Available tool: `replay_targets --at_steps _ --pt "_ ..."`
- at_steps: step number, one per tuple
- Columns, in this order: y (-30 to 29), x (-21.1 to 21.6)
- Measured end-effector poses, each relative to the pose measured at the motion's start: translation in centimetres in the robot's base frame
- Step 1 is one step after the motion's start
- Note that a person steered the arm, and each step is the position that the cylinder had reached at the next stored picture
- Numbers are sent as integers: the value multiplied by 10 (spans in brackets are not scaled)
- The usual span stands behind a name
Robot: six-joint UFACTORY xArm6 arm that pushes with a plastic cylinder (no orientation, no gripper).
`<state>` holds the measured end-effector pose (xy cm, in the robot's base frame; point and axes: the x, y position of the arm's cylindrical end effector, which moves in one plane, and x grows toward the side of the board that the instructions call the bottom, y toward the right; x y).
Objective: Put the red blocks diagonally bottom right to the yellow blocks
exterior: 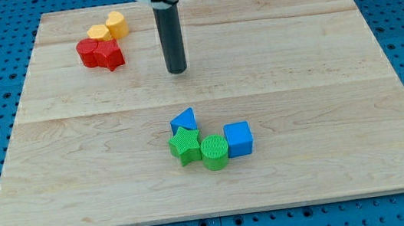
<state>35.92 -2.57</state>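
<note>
Dark rod, no hand on this rig; your tip sits on bare tabletop, right of red blocks. Reds touch yellow blocks, below-left of them. Risk: you shove from left, yellows drag along; blue-green cluster lies well apart.

**Bright, even light; sharp picture**

Evenly and brightly lit from above, with no harsh glare anywhere on the pale wooden worktop. Only short, soft shadows, hugging the bases of the blocks and the foot of the rod near my tip. Faint sheen along the rod's dark side. Sharp focus across the whole board, wood grain legible throughout. Saturated colours, no motion blur. Slight perspective narrowing toward the view's top; no obvious bending at the edges.
</note>
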Motion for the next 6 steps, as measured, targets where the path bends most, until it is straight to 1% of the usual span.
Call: replay_targets --at_steps 1,2,3,4,5,6 --pt "15 1" --pt "-53 47" --pt "-170 36" --pt "-240 4" --pt "-208 -56" --pt "-121 -48"
